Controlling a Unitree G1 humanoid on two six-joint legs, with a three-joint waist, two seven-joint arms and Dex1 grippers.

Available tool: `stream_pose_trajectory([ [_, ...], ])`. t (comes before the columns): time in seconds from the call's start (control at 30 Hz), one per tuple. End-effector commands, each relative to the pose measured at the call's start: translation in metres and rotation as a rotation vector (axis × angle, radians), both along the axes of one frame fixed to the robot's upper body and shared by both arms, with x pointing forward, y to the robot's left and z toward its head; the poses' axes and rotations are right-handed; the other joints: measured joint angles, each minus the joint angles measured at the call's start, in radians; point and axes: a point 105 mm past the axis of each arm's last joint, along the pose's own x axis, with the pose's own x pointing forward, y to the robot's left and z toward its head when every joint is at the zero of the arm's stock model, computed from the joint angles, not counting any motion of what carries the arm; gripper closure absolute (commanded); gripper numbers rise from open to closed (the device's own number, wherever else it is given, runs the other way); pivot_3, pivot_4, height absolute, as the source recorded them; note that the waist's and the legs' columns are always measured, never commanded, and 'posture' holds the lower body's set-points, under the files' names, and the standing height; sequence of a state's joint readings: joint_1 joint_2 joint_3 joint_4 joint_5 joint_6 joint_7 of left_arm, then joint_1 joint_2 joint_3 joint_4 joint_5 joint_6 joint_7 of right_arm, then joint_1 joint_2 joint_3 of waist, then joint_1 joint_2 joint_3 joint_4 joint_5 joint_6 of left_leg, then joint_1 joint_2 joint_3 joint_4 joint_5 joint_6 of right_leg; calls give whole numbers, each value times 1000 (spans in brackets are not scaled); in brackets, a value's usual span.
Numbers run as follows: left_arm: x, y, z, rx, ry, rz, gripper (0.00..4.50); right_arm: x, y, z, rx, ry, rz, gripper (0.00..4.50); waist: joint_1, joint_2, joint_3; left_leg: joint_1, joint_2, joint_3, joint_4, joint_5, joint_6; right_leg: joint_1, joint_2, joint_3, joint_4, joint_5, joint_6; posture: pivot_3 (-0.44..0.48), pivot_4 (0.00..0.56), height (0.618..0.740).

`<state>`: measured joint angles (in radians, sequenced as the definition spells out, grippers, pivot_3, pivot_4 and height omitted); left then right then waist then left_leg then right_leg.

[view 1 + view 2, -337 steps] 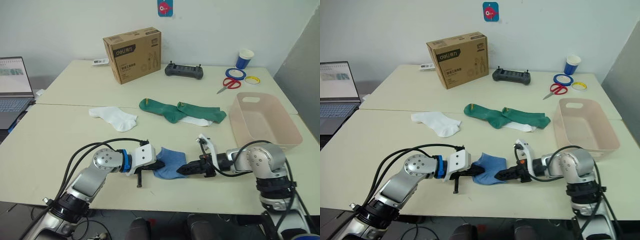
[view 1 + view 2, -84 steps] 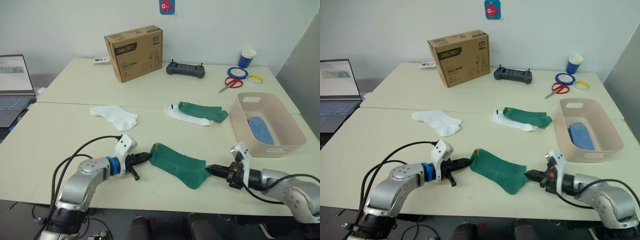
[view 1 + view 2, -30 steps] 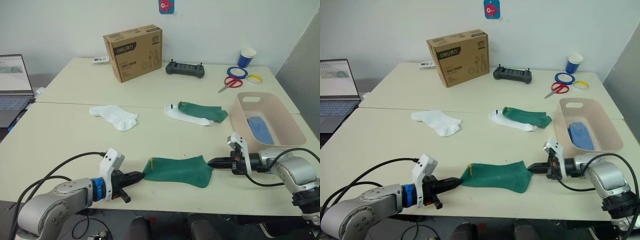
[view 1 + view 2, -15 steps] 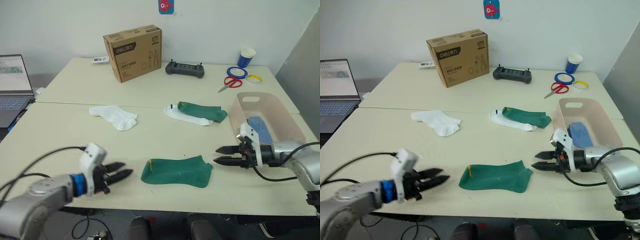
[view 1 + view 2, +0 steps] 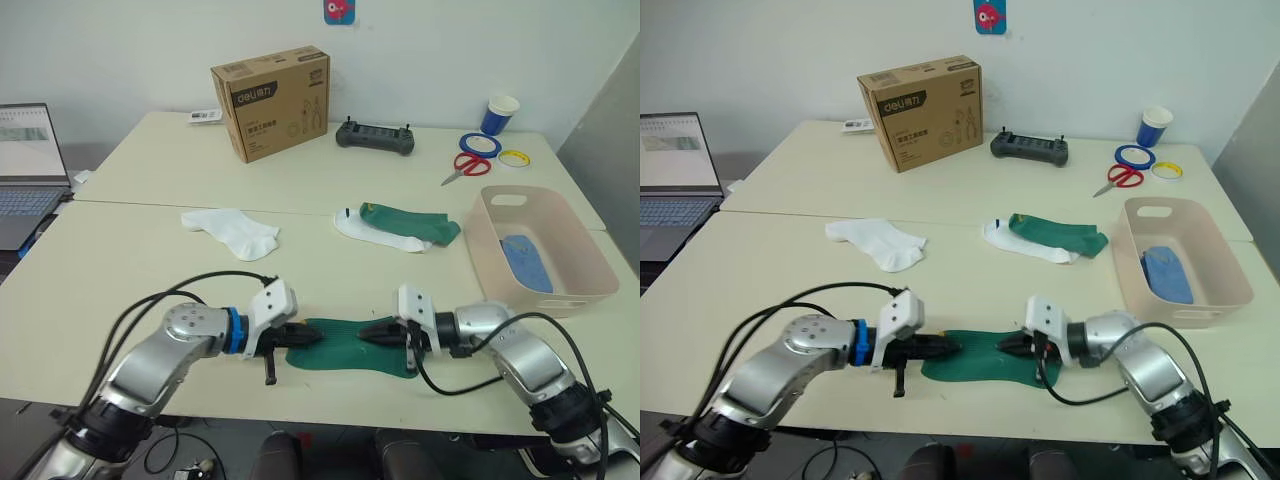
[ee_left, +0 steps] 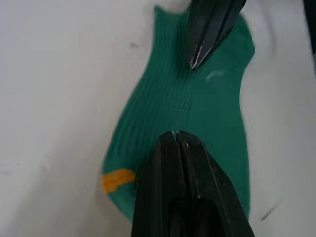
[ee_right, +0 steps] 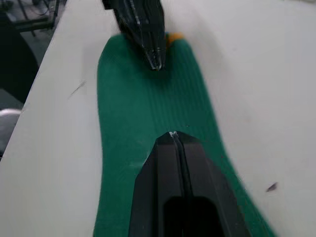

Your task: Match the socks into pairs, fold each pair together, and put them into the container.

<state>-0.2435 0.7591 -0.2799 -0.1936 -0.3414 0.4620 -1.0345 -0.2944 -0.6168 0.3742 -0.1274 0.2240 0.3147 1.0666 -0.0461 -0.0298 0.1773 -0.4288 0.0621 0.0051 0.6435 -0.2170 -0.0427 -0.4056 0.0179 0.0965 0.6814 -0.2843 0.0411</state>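
A brown cardboard box (image 5: 270, 102) stands near the tabletop's (image 5: 120, 270) far edge, a black handheld controller (image 5: 375, 138) beside it. Red-handled scissors (image 5: 464, 166), tape rolls (image 5: 478, 145) and a blue paper cup (image 5: 498, 114) sit toward the far right corner.

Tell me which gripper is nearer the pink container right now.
Right. The right gripper sits over the near green sock, on the side toward the container; the left gripper is at the sock's far end.
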Motion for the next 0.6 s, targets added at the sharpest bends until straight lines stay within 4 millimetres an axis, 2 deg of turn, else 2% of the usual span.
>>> stream_pose_trajectory([
  [0.03, 0, 11, -4, 25, -11, 5, 4481, -2, -24, -4, -32, -20, -25, 4496, 1, 0, -1, 0, 0, 0, 0, 0, 0, 0, 0, 0, 0, 0, 0, 0, 150, 740],
  [0.1, -1, 20, -10, 27, 7, 41, 4481, -3, -41, -9, -64, -14, -69, 4496, 1, 0, -1, 1, 0, 0, 0, 0, 0, 1, 0, 0, 0, -2, 3, 0, 150, 740],
  [0.23, -4, 36, -25, -35, 89, 143, 4481, -14, -60, -12, -85, 2, -94, 4496, 2, 0, -2, 6, 0, 0, 0, 0, 0, 6, 0, 0, 1, -2, 4, 0, 150, 740],
  [0.33, -8, 35, -20, -122, 115, 169, 4481, -24, -71, -10, -86, 10, -98, 4496, 1, 0, -4, 17, 0, 1, -1, -1, 2, 17, -2, 0, 0, -8, -5, 0, 150, 740],
  [0.43, -10, 29, -7, -156, 93, 149, 4481, -24, -71, 4, -29, -4, -114, 4496, -1, 0, -4, 19, 0, 1, -1, -2, 2, 18, -2, 1, 0, -8, -5, 0, 150, 740],
  [0.6, -9, 18, 20, -187, 40, 102, 4481, -15, -52, 37, 130, -35, -132, 4496, -5, -1, -3, 18, 1, 0, -1, -2, 2, 18, -1, 1, 0, -8, -4, 0, 150, 740],
])
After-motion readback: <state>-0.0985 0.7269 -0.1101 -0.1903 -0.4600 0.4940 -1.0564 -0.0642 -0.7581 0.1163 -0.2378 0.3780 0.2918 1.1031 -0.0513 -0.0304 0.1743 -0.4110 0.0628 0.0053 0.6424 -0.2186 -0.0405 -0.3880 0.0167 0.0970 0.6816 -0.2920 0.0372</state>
